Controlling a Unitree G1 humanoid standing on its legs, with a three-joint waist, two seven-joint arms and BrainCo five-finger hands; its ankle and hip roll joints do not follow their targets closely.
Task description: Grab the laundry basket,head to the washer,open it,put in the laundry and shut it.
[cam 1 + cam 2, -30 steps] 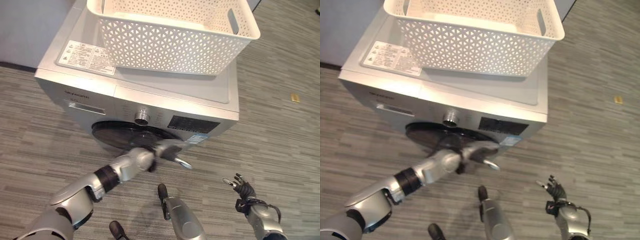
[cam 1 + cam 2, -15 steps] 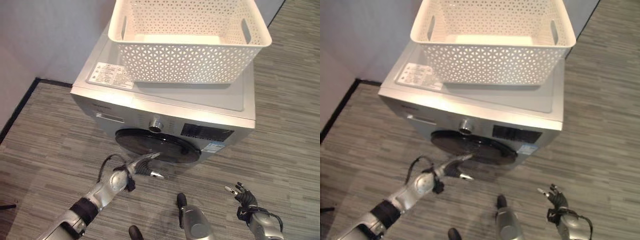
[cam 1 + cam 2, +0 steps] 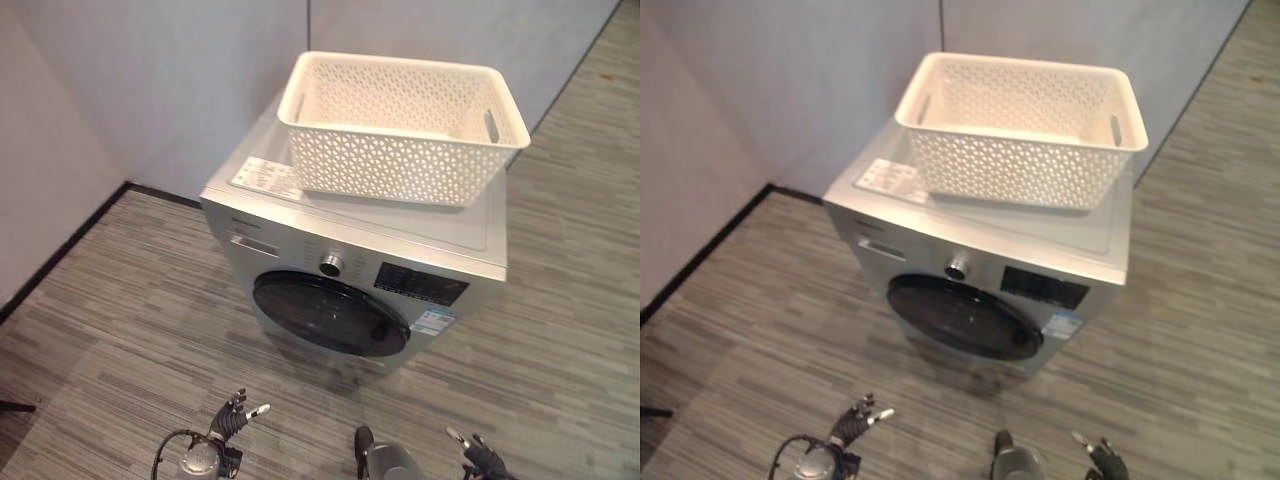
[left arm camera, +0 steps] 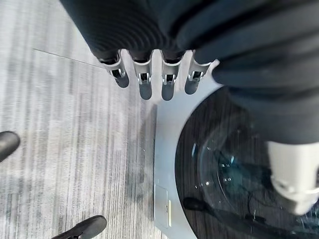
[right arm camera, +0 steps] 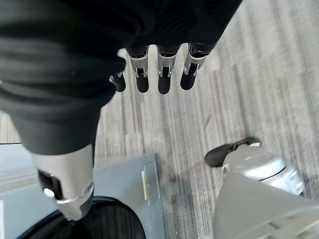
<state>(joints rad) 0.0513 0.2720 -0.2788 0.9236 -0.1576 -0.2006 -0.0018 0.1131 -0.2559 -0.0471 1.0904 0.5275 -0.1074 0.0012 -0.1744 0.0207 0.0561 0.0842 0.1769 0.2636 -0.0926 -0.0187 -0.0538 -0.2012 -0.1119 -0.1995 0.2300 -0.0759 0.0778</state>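
A silver front-loading washer (image 3: 380, 250) stands on grey striped flooring (image 3: 120, 340) against a pale partition wall (image 3: 150, 80). Its round dark glass door (image 3: 330, 315) sits flush in the front panel, shut. Above the door on the washer front are a silver control dial (image 3: 331, 264) and, beside the dial, a dark display panel (image 3: 420, 284). A small blue-and-white sticker (image 3: 430, 323) sits on the washer front just below that panel, next to the door's edge.

The white lattice laundry basket (image 3: 400, 125) rests on the washer's flat top, toward the rear, with an oval handle slot in each end wall. Its inside looks bare as far as the head views show. A white label sheet (image 3: 262, 176) lies on the washer top just beside the basket's front corner, partly under the basket's overhang.

The left hand (image 3: 237, 415) hangs low in front of the washer, well apart from the door, its fingers loosely spread and holding nothing; in the left wrist view its fingers (image 4: 144, 82) angle down toward the floor, with the dark door glass off to the side. The right hand (image 3: 478, 453) is also low in front of the washer, well apart from it, toward the display-panel side; its fingers (image 5: 164, 74) are straight and relaxed over the flooring, empty.
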